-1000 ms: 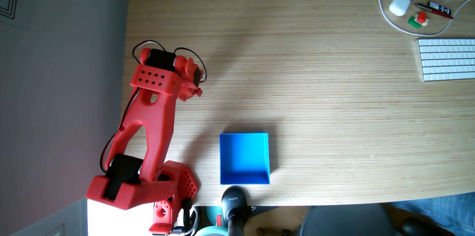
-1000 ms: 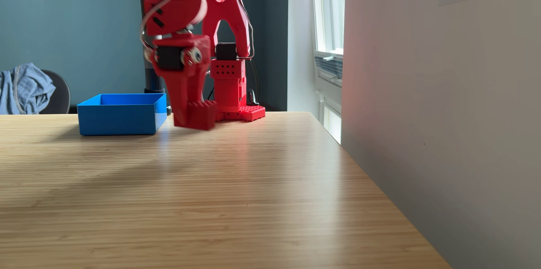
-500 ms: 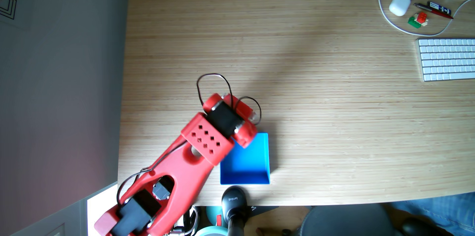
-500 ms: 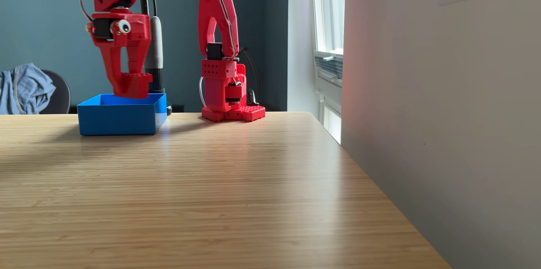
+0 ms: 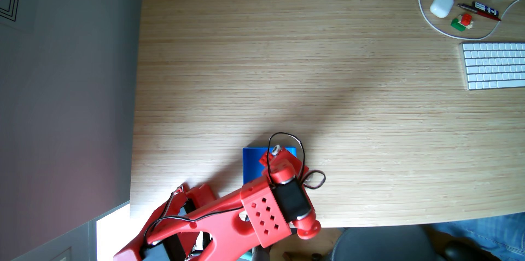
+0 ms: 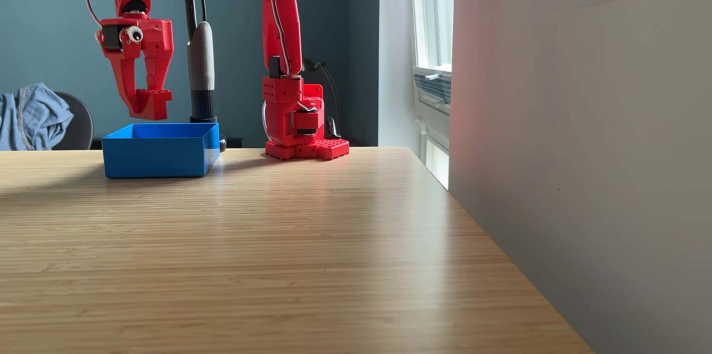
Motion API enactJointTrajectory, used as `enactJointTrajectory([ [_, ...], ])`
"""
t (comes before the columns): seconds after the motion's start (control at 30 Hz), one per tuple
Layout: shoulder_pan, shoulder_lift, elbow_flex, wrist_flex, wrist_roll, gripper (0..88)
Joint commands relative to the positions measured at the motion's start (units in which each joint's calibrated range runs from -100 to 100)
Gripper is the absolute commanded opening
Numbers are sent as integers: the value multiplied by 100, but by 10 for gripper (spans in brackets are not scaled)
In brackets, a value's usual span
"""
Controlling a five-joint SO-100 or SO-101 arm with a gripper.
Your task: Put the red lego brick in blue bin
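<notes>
Red two-finger gripper [image 6: 152, 109] hangs above the square bright-blue plastic bin [image 6: 154, 161], clear of its rim, fingers pinched onto the small flat red studded lego brick [image 6: 158, 96]. Brick is held in the air over the bin, not yet inside. From above, brick [image 5: 263, 159] peeks out beside the wrist, over the bin [image 5: 251, 164]. Bin sits on the light wooden table [image 6: 269, 242], just beside the red arm base [image 6: 304, 138].

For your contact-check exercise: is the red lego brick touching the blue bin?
Apart. The side-on fixed view shows the red lego brick, held in the gripper, above the blue bin.
</notes>
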Motion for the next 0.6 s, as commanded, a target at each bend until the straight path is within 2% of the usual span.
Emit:
enactJointTrajectory([
  [0.0, 265, -462, 310, -153, 176, 0],
  [0.57, 503, -462, 1970, -1525, 474, 0],
])
